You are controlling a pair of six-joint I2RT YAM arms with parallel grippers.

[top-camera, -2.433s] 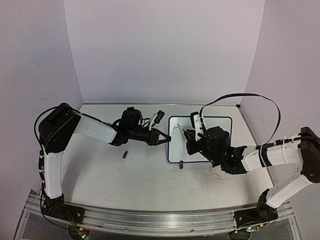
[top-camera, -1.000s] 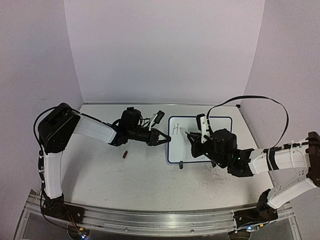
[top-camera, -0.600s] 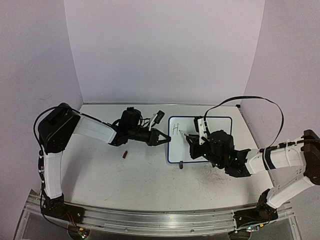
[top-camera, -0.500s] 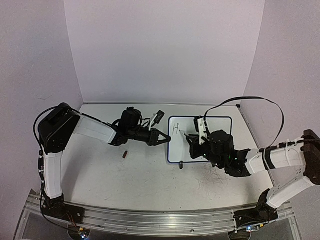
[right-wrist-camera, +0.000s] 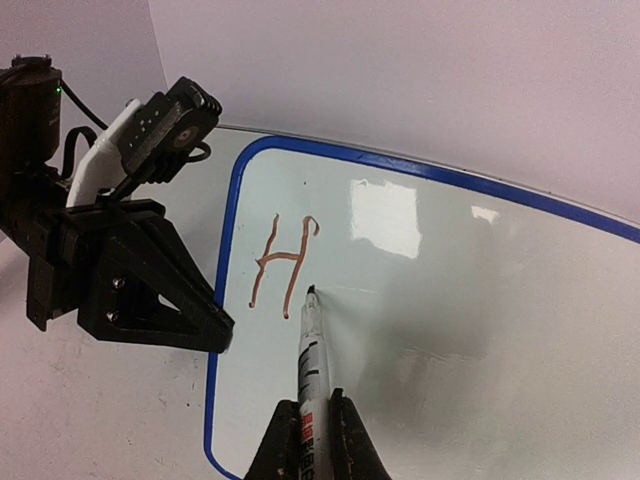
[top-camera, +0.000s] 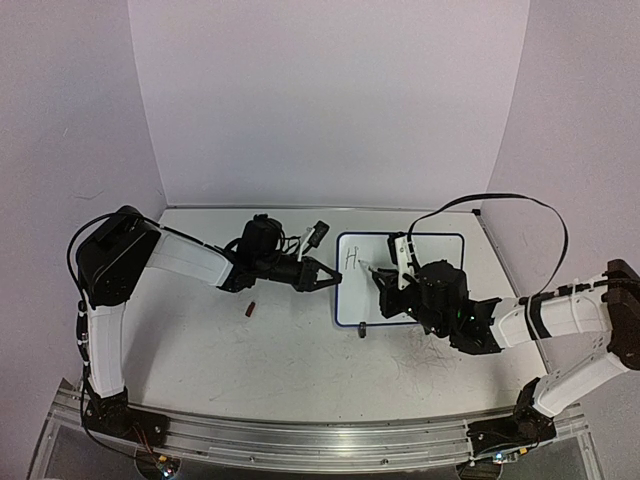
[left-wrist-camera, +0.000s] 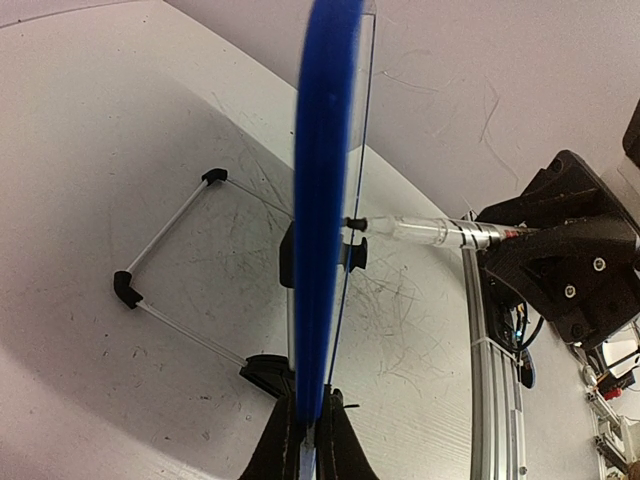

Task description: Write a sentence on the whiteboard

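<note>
Standing upright on the table (top-camera: pixel 300 370), at about 2 o'clock from its centre, is the board (top-camera: pixel 440 248), blue frame, writing face toward the right arm

Left gripper (top-camera: pixel 335 281): fingers closed, pinching the frame at the board's 9 o'clock edge. In the left wrist view the two fingertips meet on the blue edge (left-wrist-camera: pixel 322 200) at 6 o'clock of the frame

Right gripper (top-camera: pixel 385 288): fingers shut on the marker (top-camera: pixel 372 271), which points toward 10 o'clock across the board face. In the right wrist view the fingers (right-wrist-camera: pixel 340 440) clamp the barrel low in the picture and the marker (right-wrist-camera: pixel 312 360) runs up toward 12 o'clock

Sentence: only one letter shows, an H (right-wrist-camera: pixel 285 265), reddish-brown, in the board's 10 o'clock corner; also seen from above (top-camera: pixel 351 258)

Marker tip rests against the board face just at 4 o'clock of the H, apart from its strokes. The left wrist view has the tip meeting the face side-on (left-wrist-camera: pixel 430 232)

Behind the board: white wire stand (left-wrist-camera: pixel 170 228) lying out on the table, black clip foot (left-wrist-camera: pixel 265 372) at the base

Foot also seen at the board's 7 o'clock corner (top-camera: pixel 361 329)

Small dark red piece (top-camera: pixel 250 309) on the table at 8 o'clock of the left gripper, well apart from the board; cannot tell what it is
</note>
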